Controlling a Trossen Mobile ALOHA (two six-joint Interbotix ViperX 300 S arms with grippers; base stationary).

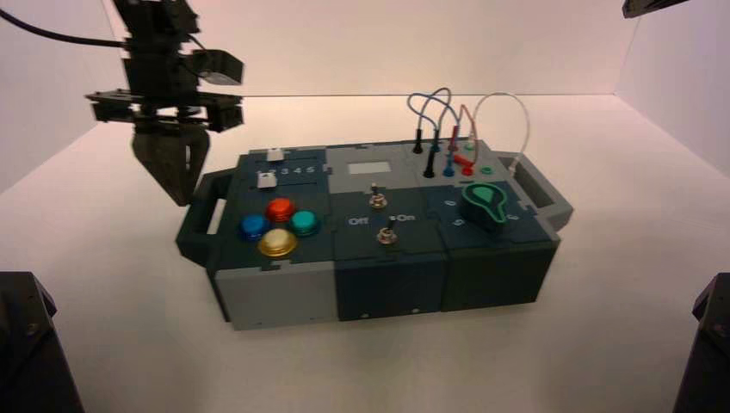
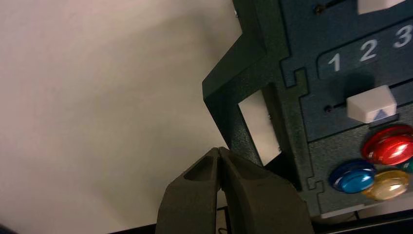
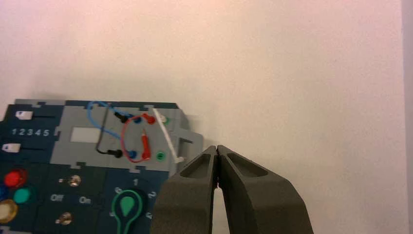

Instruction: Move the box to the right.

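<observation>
The box (image 1: 379,237), dark teal and grey, stands mid-table with a handle at each end. It bears four coloured buttons (image 1: 277,225), two toggle switches (image 1: 382,215), a green knob (image 1: 484,204) and looping wires (image 1: 452,120). My left gripper (image 1: 178,198) is shut and empty, its tips just outside the box's left handle (image 1: 200,224); in the left wrist view the gripper (image 2: 220,150) sits beside that handle (image 2: 229,92). My right gripper (image 3: 216,147) is shut and empty, raised beyond the box's right end; it is out of the high view.
White walls enclose the table at back and sides. Dark arm bases (image 1: 30,344) stand at both front corners. Bare table (image 1: 620,258) lies to the right of the box's right handle (image 1: 538,189).
</observation>
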